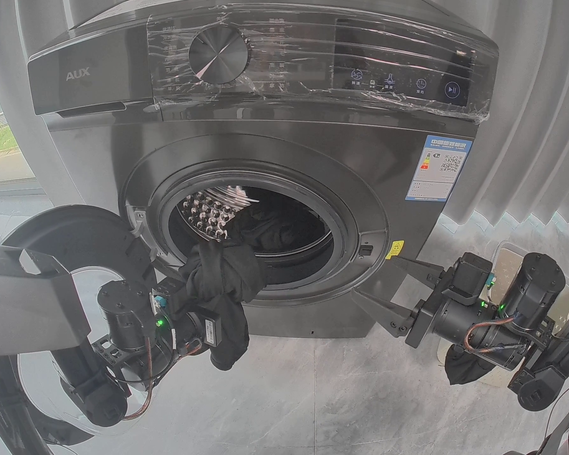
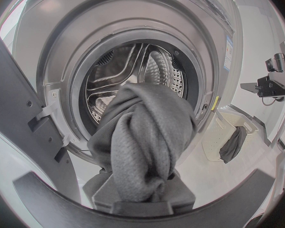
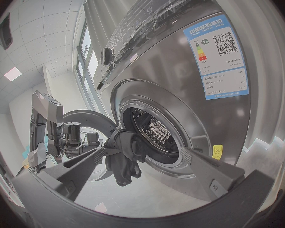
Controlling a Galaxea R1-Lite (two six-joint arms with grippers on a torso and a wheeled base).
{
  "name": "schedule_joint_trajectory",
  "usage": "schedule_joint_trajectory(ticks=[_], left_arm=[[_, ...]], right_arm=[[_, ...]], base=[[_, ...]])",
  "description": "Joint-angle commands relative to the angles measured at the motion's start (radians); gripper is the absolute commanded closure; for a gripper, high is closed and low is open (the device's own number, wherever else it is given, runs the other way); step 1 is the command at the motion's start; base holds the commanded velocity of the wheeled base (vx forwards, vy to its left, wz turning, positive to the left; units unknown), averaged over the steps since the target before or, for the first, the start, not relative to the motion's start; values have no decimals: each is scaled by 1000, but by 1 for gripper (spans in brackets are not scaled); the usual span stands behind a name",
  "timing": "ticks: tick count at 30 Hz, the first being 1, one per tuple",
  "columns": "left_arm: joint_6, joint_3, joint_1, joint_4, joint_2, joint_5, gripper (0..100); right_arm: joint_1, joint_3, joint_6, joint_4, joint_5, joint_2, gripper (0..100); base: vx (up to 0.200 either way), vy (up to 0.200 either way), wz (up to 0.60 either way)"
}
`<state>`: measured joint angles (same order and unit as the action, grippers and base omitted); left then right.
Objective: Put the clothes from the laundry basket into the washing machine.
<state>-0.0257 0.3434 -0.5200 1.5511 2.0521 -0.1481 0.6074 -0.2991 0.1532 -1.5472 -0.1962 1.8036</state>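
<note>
Black garment, bunched up, sits lower left of centre in the head view. The left jaws are clenched on it at the rim of the washing machine opening, and part of it hangs outside. A second dark garment lies inside the drum. A third drapes over the laundry basket at the lower right. By my reckoning one of three is loaded, one is going in, one waits. The right jaws are spread and empty near the basket. One machine, one basket, one open door.
</note>
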Motion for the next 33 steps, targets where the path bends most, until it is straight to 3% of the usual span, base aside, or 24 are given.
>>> schedule_joint_trajectory(ticks=[1,6,12,15,17,19,24,28,33], left_arm=[[1,-3,-14,1,2,-1,100],[13,-7,-66,1,2,-1,100],[130,14,-146,0,5,10,100],[122,42,-135,0,19,12,100],[90,115,-109,0,79,4,100],[92,132,-103,0,102,4,100],[135,187,-98,-2,194,-10,100],[185,332,-98,-12,255,-77,100],[188,434,-97,-23,318,-93,100]], right_arm=[[0,0,0,-1,0,2,0],[2,0,0,-1,0,2,0],[12,2,0,1,6,-1,0],[12,9,0,1,4,-1,0],[14,18,0,1,3,-1,0],[14,20,0,1,3,-3,0],[15,43,-1,1,0,-7,0],[17,55,-3,1,0,-7,0],[17,77,-4,1,0,-6,0]], base=[[200,0,0],[160,0,0],[0,0,0],[0,0,0],[0,0,0],[0,0,0],[0,0,0],[0,0,0],[0,0,0]])
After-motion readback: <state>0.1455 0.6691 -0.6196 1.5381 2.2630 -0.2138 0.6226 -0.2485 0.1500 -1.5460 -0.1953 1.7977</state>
